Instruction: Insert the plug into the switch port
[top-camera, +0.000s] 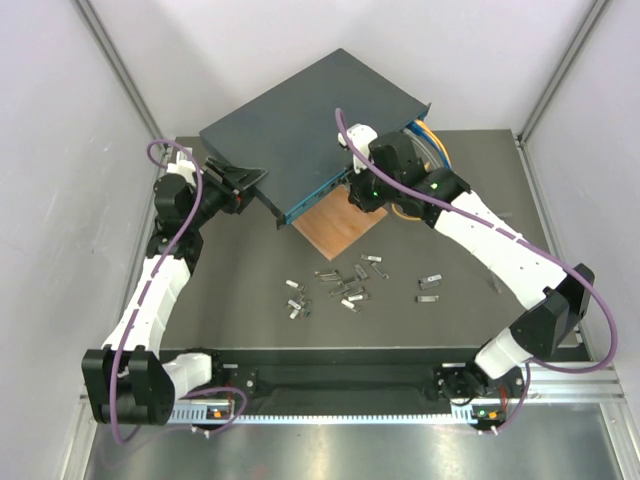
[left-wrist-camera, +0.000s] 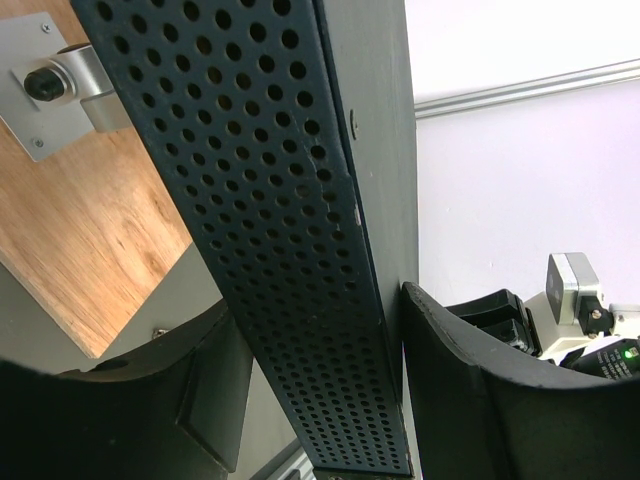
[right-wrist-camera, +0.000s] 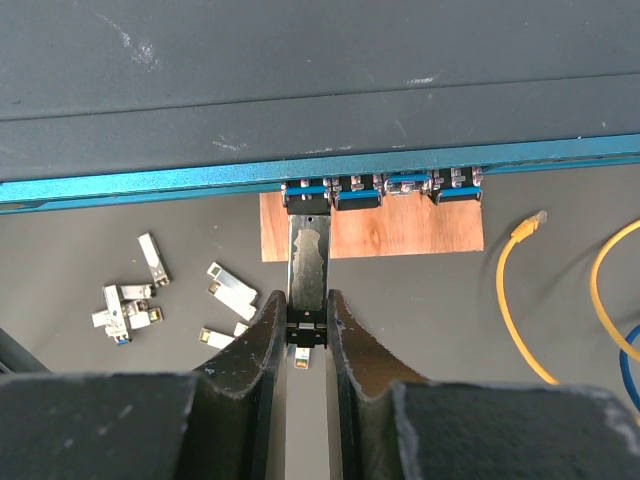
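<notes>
The switch (top-camera: 300, 110) is a flat dark blue-grey box lying diagonally at the back of the mat. Its teal front face (right-wrist-camera: 150, 187) carries a row of sockets. My right gripper (right-wrist-camera: 304, 297) is shut on a slim metal plug (right-wrist-camera: 308, 250). The plug's far end sits at the mouth of the leftmost socket, and most of its body is still outside. The sockets to its right hold blue-tabbed modules (right-wrist-camera: 405, 187). My left gripper (left-wrist-camera: 318, 300) straddles the switch's perforated side wall (left-wrist-camera: 290, 220) at the left corner, with a finger pressed on each face.
A thin brown board (top-camera: 340, 225) lies under the switch's front edge. Several loose metal plugs (top-camera: 335, 285) are scattered on the dark mat nearer the arms. Yellow and blue cables (right-wrist-camera: 510, 290) curl on the right. White walls close in both sides.
</notes>
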